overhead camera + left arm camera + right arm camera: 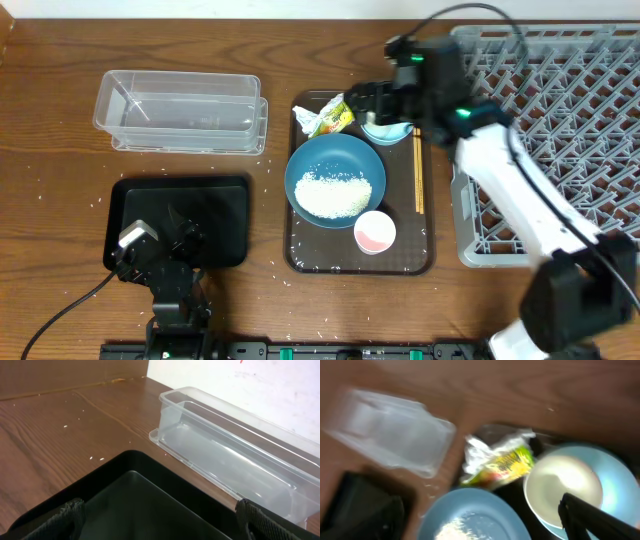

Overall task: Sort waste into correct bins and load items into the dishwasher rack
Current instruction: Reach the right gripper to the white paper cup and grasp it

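While the snack wrapper [326, 118] lies in the back-left corner of the serving tray [310, 245], beside the light blue bowl [384, 131], the right gripper [372, 100] hovers close above; its fingers are spread wide. Left gripper [160, 522]: fingers spread wide over the black tray [225, 200].

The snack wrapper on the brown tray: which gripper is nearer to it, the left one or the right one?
Right. The right gripper hovers just beside the snack wrapper, near the small light blue bowl; the left gripper is far off, over the black tray.
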`<state>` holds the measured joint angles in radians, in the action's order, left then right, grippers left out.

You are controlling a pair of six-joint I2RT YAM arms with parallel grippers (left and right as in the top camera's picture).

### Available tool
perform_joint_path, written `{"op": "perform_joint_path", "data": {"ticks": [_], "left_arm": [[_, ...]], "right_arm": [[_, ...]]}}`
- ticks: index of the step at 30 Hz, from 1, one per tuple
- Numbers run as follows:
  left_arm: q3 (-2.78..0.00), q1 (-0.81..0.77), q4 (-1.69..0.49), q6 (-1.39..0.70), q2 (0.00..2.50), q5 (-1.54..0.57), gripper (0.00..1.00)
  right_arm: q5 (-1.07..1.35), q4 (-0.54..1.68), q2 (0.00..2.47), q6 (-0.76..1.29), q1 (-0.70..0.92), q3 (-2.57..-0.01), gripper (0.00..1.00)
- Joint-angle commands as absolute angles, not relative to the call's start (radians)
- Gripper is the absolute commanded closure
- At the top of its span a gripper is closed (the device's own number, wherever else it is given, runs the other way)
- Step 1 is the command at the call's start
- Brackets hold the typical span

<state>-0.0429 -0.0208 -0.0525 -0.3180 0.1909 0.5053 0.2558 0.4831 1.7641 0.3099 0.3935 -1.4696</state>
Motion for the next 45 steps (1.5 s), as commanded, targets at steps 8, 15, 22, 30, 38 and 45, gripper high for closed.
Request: {"op": "perform_joint_path", "data": {"ticks": [8, 15, 22, 30, 38, 45], "left_arm": [[-0.023, -0.017, -0.082, -0.316, 0.191, 0.521, 0.02], [-0.023, -0.017, -0.082, -0.316, 0.191, 0.521, 0.02], [-0.024, -0.017, -0.082, -0.316, 0.191, 0.521, 0.02], [-0.024, -0.017, -0.082, -0.316, 0.191, 0.521, 0.02], [-0.024, -0.017, -0.082, -0.316, 0.191, 0.521, 0.02], [-0.024, -0.017, -0.082, -0.316, 0.191, 0.521, 0.02]], "right_arm": [[-0.113, 1.076, 2.118, 0.265, 0.505, -2.215, 0.04], [-0.105, 1.105, 2.217, 0.277, 0.495, -2.262, 0.04], [-0.135, 1.093, 2.296, 0.357, 0.496, -2.262, 0.3], [-0.15, 1.103, 2.36, 0.37, 0.496, -2.262, 0.43], [-0.18, 1.102, 2.364, 0.376, 0.496, -2.221, 0.53], [-0.179, 1.069, 2.364, 0.426, 0.498, -2.135, 0.6]]}}
